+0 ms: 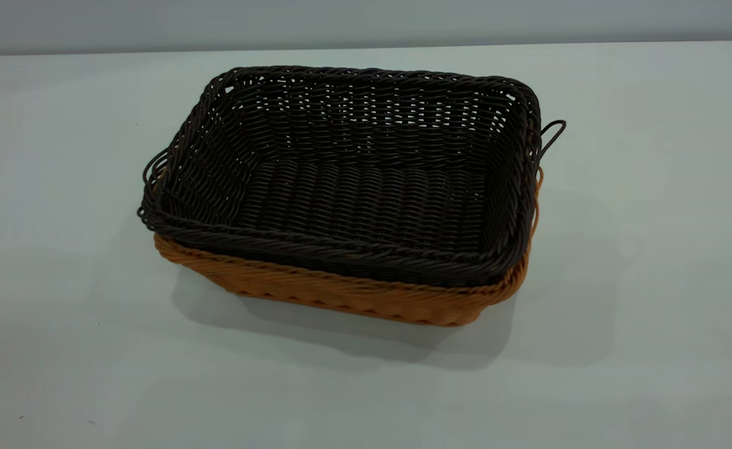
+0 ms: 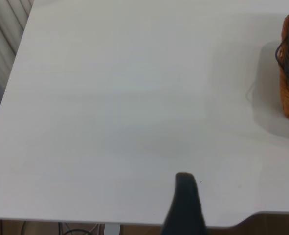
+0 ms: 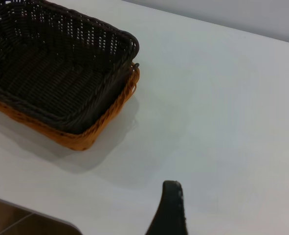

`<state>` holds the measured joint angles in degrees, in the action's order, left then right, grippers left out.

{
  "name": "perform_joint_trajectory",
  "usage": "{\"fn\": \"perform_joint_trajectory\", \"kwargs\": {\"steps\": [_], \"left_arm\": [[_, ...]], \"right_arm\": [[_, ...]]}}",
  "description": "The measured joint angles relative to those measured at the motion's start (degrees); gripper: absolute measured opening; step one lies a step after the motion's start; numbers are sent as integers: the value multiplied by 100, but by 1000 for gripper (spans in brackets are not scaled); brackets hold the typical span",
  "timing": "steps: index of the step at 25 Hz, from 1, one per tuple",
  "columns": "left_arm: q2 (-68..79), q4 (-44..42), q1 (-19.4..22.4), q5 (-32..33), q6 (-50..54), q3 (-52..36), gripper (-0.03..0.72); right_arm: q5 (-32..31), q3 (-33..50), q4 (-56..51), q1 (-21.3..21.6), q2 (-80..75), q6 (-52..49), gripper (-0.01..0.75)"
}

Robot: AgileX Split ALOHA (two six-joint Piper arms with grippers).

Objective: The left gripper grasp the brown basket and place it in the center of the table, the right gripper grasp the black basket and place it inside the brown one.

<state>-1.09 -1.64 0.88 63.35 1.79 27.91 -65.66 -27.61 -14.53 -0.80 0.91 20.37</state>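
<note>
Black basket sits nested inside brown basket at table center, so task looks done; left gripper & right gripper hang clear toward 6 o'clock, jaw spread can't tell, next just park.

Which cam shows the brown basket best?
Exterior view: the brown basket shows its whole near side under the black basket. Right wrist view shows two sides from farther off; left wrist view only one end at the edge.
</note>
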Motion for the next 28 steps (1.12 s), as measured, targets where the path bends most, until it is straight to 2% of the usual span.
{"fn": "perform_joint_trajectory", "kwargs": {"steps": [17, 25, 28], "left_arm": [[0, 0, 0, 6, 0, 0, 543], [0, 0, 0, 6, 0, 0, 543], [0, 0, 0, 6, 0, 0, 543]], "right_arm": [[0, 0, 48, 0, 0, -81, 574], [138, 44, 1278, 0, 0, -1873, 574], [144, 44, 1453, 0, 0, -2114, 574]]}}
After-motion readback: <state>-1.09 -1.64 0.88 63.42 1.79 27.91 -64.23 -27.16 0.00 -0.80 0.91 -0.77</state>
